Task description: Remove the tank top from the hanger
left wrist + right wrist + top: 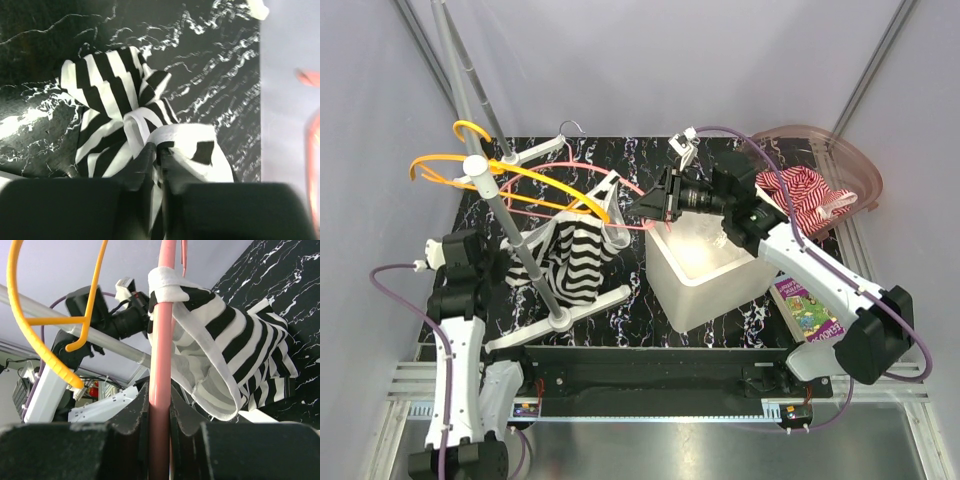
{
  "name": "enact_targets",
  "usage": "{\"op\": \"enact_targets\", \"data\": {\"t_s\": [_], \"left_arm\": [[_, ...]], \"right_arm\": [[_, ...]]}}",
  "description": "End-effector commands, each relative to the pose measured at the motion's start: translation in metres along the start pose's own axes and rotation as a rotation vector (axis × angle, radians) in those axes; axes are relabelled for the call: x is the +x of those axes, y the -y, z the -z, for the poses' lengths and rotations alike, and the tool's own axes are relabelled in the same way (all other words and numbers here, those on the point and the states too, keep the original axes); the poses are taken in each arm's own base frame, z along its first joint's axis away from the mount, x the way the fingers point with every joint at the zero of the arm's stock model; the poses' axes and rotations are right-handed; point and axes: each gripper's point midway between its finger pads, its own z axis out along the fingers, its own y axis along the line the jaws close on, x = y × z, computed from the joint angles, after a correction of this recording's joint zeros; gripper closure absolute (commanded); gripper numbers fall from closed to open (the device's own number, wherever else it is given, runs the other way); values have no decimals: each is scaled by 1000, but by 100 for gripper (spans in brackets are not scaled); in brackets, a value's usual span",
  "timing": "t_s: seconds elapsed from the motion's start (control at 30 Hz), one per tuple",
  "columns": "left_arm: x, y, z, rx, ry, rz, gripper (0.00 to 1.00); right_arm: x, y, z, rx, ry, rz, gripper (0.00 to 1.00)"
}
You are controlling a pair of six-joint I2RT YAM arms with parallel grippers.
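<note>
Since the right gripper (159, 410) is clamped on the pink hanger (162, 340), it's basically the anchor, holding the rod steady above the middle of the worktop. The left gripper (161, 165) is pinched shut on the white hem of the striped tank top (107, 100), so I'd guess it's set to drag the cloth off. One strap is looped round the rod just above the right fingers, and the rest droops toward the left edge.

Room-wise, the white box (705, 270) sits right under the right arm, and the rack (477, 165) with its orange hangers (600, 207) crowds the far-left corner. The clearest way out looks to be toward the far side.
</note>
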Motion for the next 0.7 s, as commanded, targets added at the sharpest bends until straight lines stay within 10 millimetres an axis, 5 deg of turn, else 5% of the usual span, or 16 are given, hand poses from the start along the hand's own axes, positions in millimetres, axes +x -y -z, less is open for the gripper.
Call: {"op": "enact_targets", "data": {"t_s": [0.0,0.17,0.4,0.67], "left_arm": [[0,16,23,133,-2,6,67],[11,22,46,230,-55,-27,45],[36,48,74,325,-251,195,44],[22,94,92,347,-335,459,43]], "right_arm": [[-30,-26,-4,-79,44,106,100],[-24,-15,-11,-84,-1,125,100],[3,-2,-14,-112,-81,151,100],[35,2,-20,-113,-132,199,100]]}}
